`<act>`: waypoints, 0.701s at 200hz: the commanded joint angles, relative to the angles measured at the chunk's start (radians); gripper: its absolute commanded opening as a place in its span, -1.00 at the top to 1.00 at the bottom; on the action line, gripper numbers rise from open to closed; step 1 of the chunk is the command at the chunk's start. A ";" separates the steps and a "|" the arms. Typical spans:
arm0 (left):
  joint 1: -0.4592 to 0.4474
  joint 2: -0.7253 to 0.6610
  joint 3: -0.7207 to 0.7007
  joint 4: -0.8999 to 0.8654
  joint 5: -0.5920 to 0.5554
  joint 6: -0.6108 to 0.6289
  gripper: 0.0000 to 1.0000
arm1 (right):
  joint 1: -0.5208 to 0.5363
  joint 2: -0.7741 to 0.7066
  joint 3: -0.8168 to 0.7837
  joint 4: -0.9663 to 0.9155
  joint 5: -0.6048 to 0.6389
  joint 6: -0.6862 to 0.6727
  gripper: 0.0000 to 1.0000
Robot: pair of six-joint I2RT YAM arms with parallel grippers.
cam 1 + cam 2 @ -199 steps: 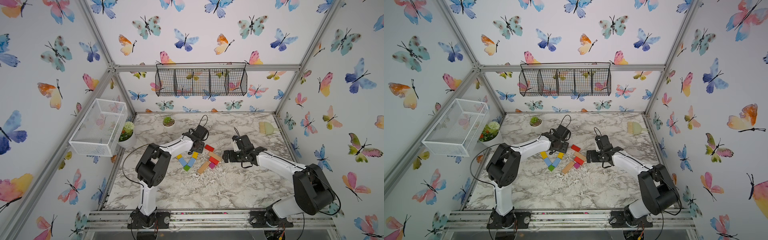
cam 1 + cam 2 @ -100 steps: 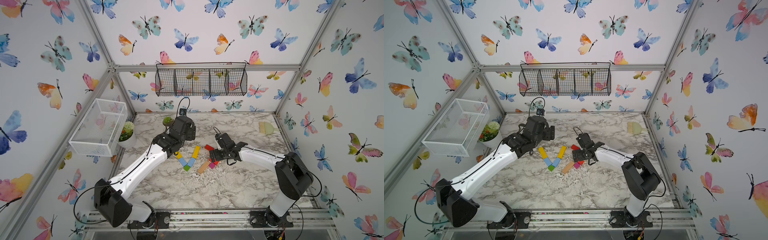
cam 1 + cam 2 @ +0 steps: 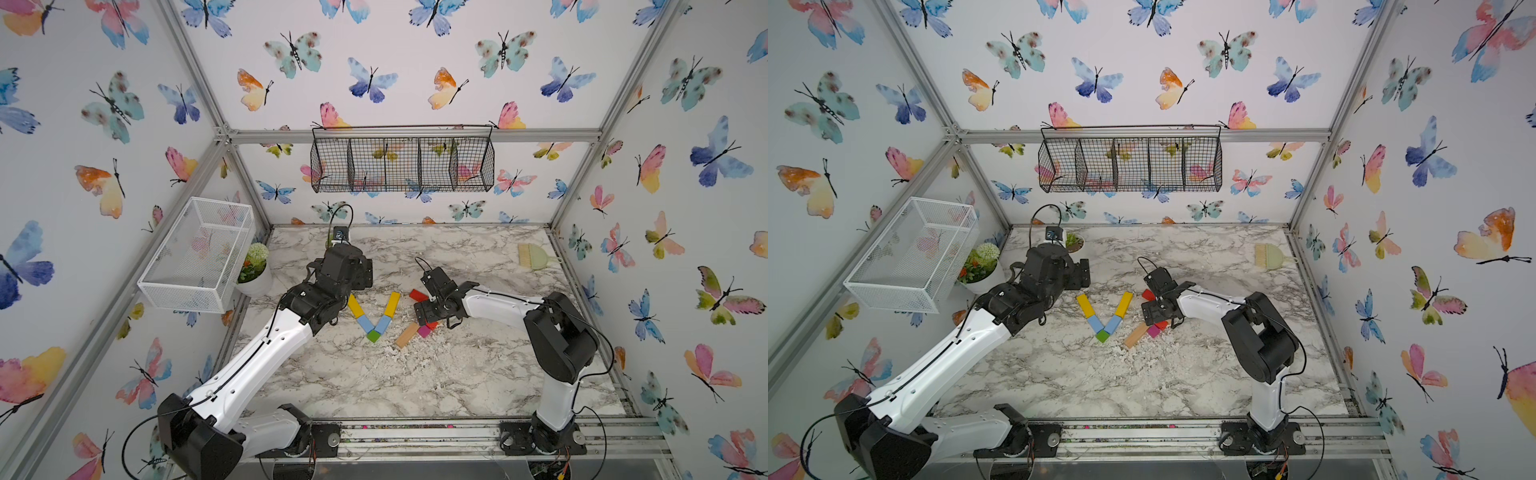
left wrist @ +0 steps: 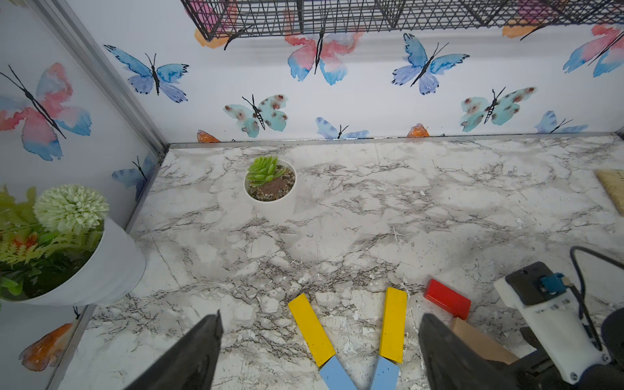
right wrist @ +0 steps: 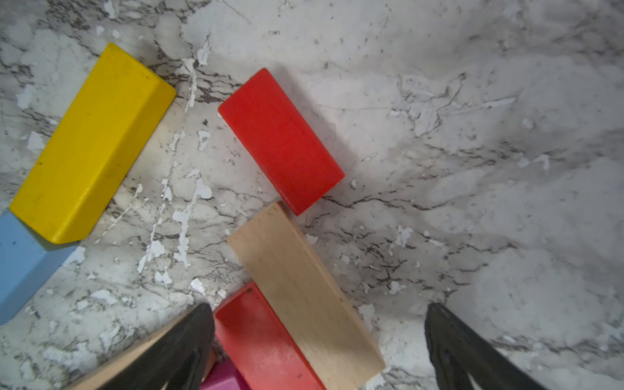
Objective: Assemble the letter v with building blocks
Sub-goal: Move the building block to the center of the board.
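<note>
Right pincer (image 5: 319,307) gaping, empty, directly over tan bar (image 5: 304,287); bar's long axis runs out between the jaws. Left pincer (image 4: 320,315) likewise apart, empty, high above the table.

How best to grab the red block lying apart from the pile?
Probably from above: pinch the red block across its short width at mid-length. It lies flat with both long sides clear, while one end crowds the tan bar.

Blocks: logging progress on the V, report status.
Left gripper open, empty; right gripper open above spare blocks. V laid out: yellow bars, blue bars, green cube. Nothing in the way.
</note>
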 commanded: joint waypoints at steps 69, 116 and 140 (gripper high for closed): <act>0.015 -0.046 -0.014 0.006 0.000 -0.017 -0.87 | 0.024 0.106 0.084 -0.052 0.017 -0.022 -0.99; 0.018 -0.046 -0.011 0.009 0.007 -0.017 -0.88 | 0.024 0.127 0.084 -0.067 0.047 -0.023 -0.99; 0.020 -0.046 -0.014 0.013 0.012 -0.017 -0.88 | 0.024 0.127 0.079 -0.070 0.050 -0.015 -0.99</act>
